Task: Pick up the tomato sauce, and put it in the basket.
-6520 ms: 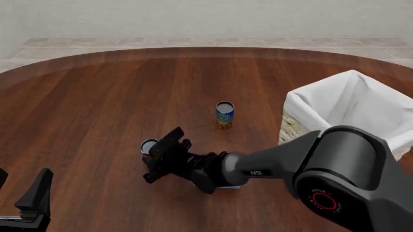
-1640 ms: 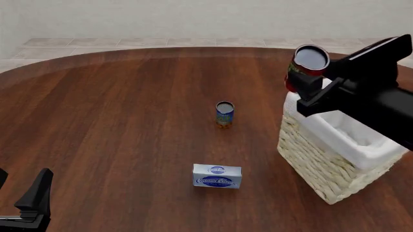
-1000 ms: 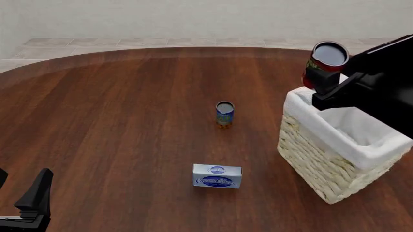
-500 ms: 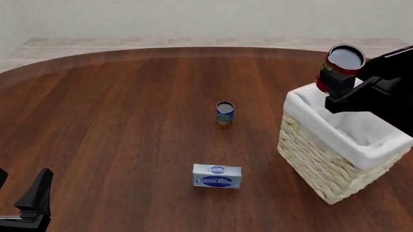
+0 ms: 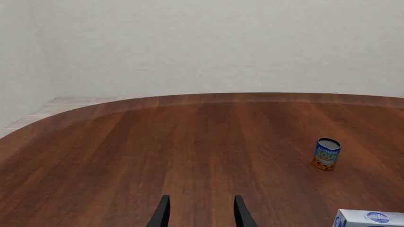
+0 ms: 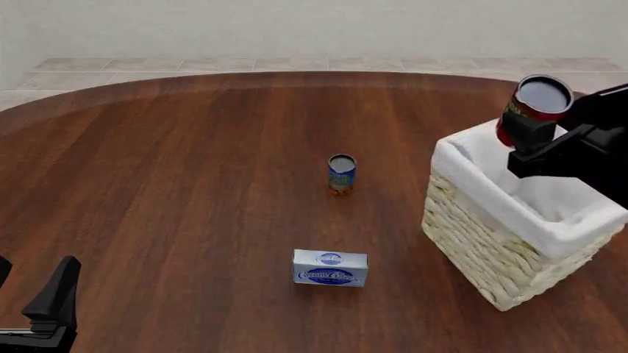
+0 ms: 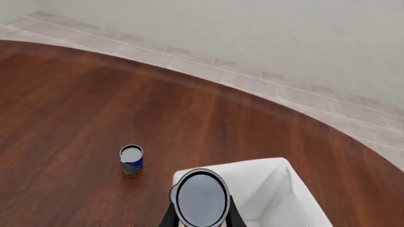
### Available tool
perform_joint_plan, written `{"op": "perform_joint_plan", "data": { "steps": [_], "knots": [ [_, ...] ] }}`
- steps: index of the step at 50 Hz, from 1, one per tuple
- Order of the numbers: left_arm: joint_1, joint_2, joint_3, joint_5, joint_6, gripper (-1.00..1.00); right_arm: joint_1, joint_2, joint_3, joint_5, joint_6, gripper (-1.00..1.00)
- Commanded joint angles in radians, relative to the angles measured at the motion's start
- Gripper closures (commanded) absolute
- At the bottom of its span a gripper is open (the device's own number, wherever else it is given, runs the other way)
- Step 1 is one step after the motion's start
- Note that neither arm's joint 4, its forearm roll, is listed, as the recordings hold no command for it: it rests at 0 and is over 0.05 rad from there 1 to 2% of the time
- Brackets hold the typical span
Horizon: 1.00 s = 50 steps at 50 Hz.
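Note:
The tomato sauce (image 6: 533, 108), a small red can with a grey metal top, hangs in the air over the far left part of the basket (image 6: 490, 243), a pale wicker box with white cloth lining. My right gripper (image 6: 534, 136) is shut on the can from the right. The right wrist view shows the can's grey top (image 7: 201, 197) between the fingers, with the basket's white lining (image 7: 268, 189) beneath. My left gripper (image 6: 49, 309) rests open at the near left of the table, nothing between its fingers (image 5: 162, 215).
A blue-and-orange can (image 6: 342, 173) stands upright mid-table, also seen as the can (image 5: 326, 153) in the left wrist view. A blue-white box (image 6: 330, 268) lies nearer the front. The round wooden table (image 6: 176, 184) ends at a tiled floor behind.
My right gripper has carried the tomato sauce to the right, from the basket's left edge to over its interior. The left arm has stayed still.

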Motion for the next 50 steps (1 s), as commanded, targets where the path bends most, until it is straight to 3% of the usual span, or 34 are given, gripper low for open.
{"op": "perform_joint_plan", "data": {
  "steps": [1,50],
  "knots": [
    [0.000,0.000,0.000,0.000,0.000,-1.00,-0.017,0.004,0.009,-0.017,0.024,1.00],
    [0.000,0.000,0.000,0.000,0.000,-1.00,-0.124,0.113,0.045,-0.150,0.081,1.00]
  ]
}}
